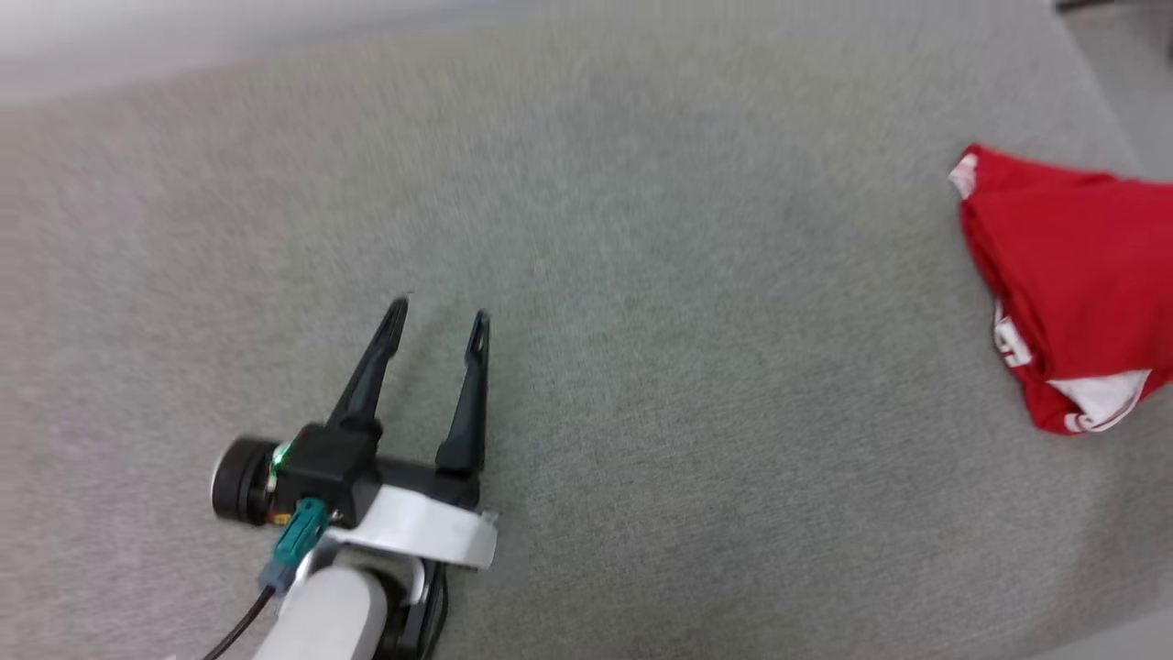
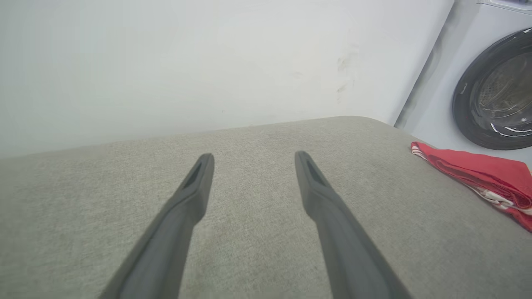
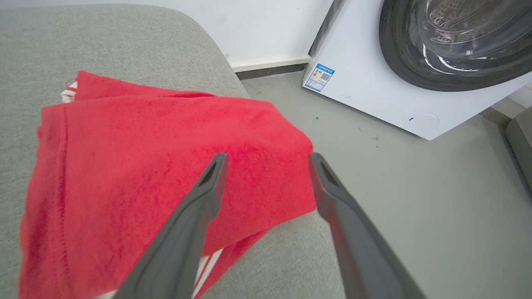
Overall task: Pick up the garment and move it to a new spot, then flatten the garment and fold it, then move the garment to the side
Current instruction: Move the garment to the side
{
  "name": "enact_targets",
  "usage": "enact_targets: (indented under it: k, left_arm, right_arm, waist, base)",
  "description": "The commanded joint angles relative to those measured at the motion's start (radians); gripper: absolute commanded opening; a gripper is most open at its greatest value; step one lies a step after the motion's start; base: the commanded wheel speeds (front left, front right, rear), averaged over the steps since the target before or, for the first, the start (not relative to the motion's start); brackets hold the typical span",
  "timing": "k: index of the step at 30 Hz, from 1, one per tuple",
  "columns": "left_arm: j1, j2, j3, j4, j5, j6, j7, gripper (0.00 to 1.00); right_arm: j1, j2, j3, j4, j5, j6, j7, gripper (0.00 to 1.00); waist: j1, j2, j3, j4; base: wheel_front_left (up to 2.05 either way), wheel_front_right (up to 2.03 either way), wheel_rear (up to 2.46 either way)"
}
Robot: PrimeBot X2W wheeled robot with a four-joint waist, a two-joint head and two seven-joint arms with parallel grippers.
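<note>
As the left arm's pale forearm (image 1: pixel 330 614) comes up from the bottom edge of the head view, the left gripper (image 1: pixel 440 312) points forward over a grey upholstered surface (image 1: pixel 641 367). Its two dark fingers are spread in a wide V with nothing between them. The tips do not touch the fabric. A teal plug (image 1: pixel 298 541) and a black cable (image 1: pixel 234 632) sit at its wrist. Bare grey fabric lies beneath and ahead of this gripper. The garment (image 1: pixel 1072 257) lies well off to its right, near the surface's right edge.

The right gripper (image 3: pixel 268 157) is likewise wide apart and holds nothing. It hangs over the garment's near right corner. Its left finger crosses the red cloth, and its right finger runs along the cloth's edge, above the rim of the surface. Neither finger touches the cloth.

The garment is folded into a thick, roughly rectangular bundle, plain red on top, with a stitched hem down the side to this gripper's left. White-and-red striped trim peeks from the layers under the fingers and at the far left corner.

Ahead and to the right of the right gripper, a white washing machine (image 3: pixel 365 83) with a dark round door (image 3: pixel 457 70) stands on the grey floor (image 3: pixel 415 199). A white wall (image 2: pixel 166 62) rises beyond the left gripper.
</note>
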Motion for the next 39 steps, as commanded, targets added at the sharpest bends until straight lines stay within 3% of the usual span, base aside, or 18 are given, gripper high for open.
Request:
enact_targets:
  k: [1, 16, 21, 30, 39]
  left_arm:
    - [0.024, -0.007, 0.006, 0.006, -0.012, 0.006, -0.004, 1.00]
    - [0.180, -0.028, 0.077, 0.062, -0.091, 0.057, -0.013, 1.00]
    - [0.206, -0.005, 0.106, 0.089, -0.098, 0.065, -0.014, 1.00]
    - [0.256, 0.031, 0.121, 0.126, -0.102, 0.058, -0.015, 1.00]
    - [0.289, 0.028, 0.100, 0.129, -0.101, 0.065, -0.005, 1.00]
  right_arm:
    - [0.031, 0.014, 0.011, -0.022, 0.005, -0.001, -0.005, 1.00]
    - [0.418, 0.243, 0.213, -0.453, 0.091, -0.001, 0.006, 1.00]
    - [0.490, 0.267, 0.289, -0.594, 0.106, -0.001, -0.018, 1.00]
    - [0.636, 0.294, 0.319, -0.804, 0.087, -0.001, 0.008, 1.00]
    - [0.701, 0.311, 0.339, -0.862, 0.101, -0.001, 0.039, 1.00]
  waist:
    - [0.0000, 0.0000, -0.103, 0.009]
    - [0.0000, 0.0000, -0.305, 0.143]
    - [0.0000, 0.0000, -0.338, 0.187]
    - [0.0000, 0.0000, -0.387, 0.207]
    - [0.0000, 0.0000, -0.403, 0.200]
  base:
    - [0.00, 0.00, 0.00]
    - [0.00, 0.00, 0.00]
    - [0.00, 0.00, 0.00]
    - [0.00, 0.00, 0.00]
    - [0.00, 0.00, 0.00]
